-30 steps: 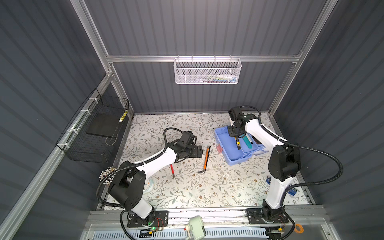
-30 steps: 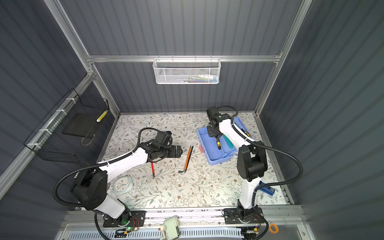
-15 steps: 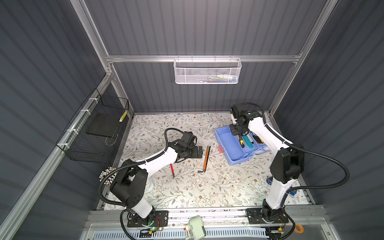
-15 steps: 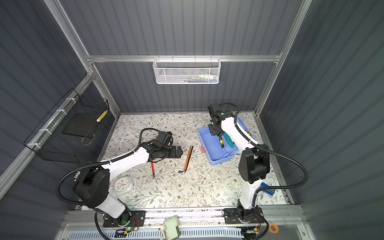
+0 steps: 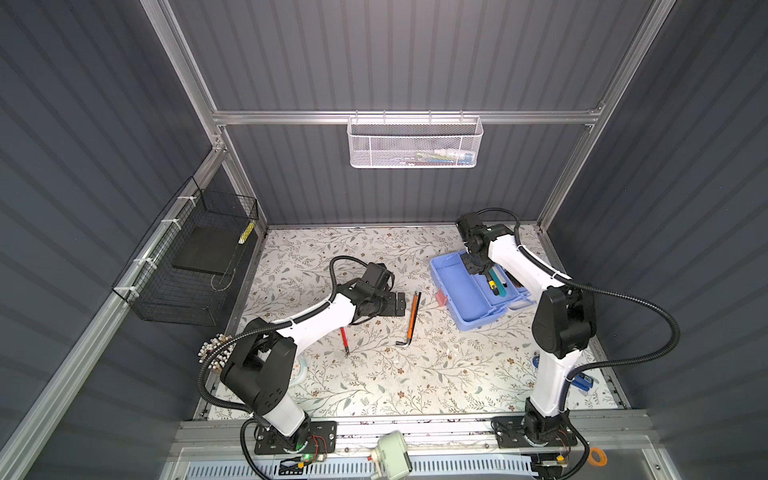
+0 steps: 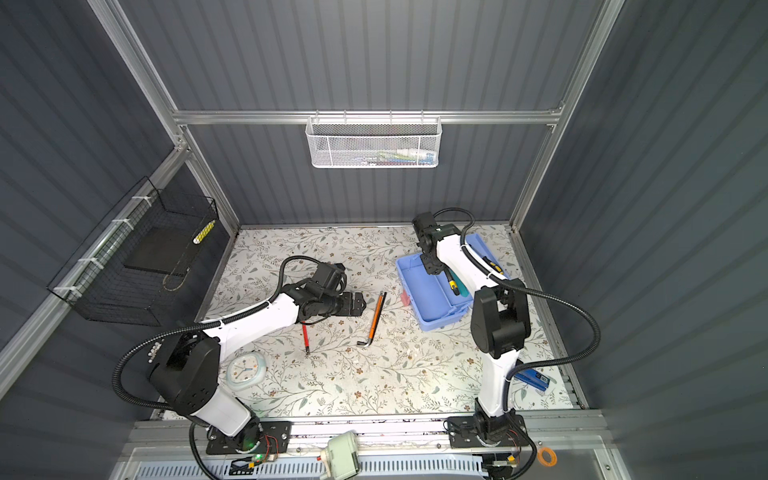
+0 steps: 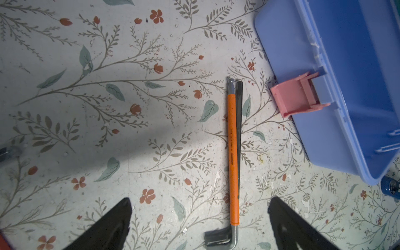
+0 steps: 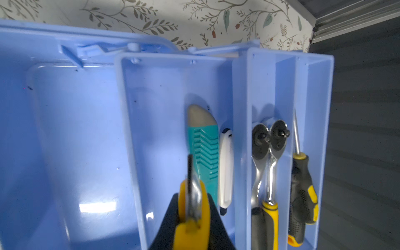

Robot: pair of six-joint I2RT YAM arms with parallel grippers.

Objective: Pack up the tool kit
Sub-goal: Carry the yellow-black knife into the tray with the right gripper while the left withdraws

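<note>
Two fingers (image 8: 166, 229) of the right end effector (image 8: 192, 210) are pinched narrow on the yellow utility knife (image 8: 188, 236), and the knife's metal tip points past them over the middle tray (image 8: 155, 129) of the tool kit box (image 8: 65, 129). Just beside the held knife in that tray lie a teal utility knife (image 8: 203, 147) and a slim white tool (image 8: 226, 168). The next tray over holds two ratchets (image 8: 262, 140) and a black-and-yellow screwdriver (image 8: 303, 184). In both top views the open box (image 5: 465, 299) (image 6: 424, 299) sits on the far right part of the floral counter (image 5: 395, 374), with this end effector (image 5: 478, 269) (image 6: 432, 268) above its far end. The pink latch (image 5: 440, 297) (image 7: 296, 97) hangs on the box's left wall. The left end effector (image 7: 200, 201) is spread wide and low over the middle of the counter, about a hand's width above the surface. An orange-sleeved hex key (image 7: 233, 151) lies flat on the counter between its fingers in the wrist view. In the top views this end effector (image 5: 397, 303) (image 6: 353, 305) is just left of the key (image 5: 412, 316). A red-handled screwdriver (image 5: 344, 338) lies nearer, partly under the left arm. Farther out are a pale clock (image 6: 245, 370) near the left arm's base and a blue stapler (image 6: 534, 379) at the near right. A white mesh basket (image 5: 415, 143) hangs on the far wall, and a black wire basket (image 5: 195, 266) hangs on the left wall.
</note>
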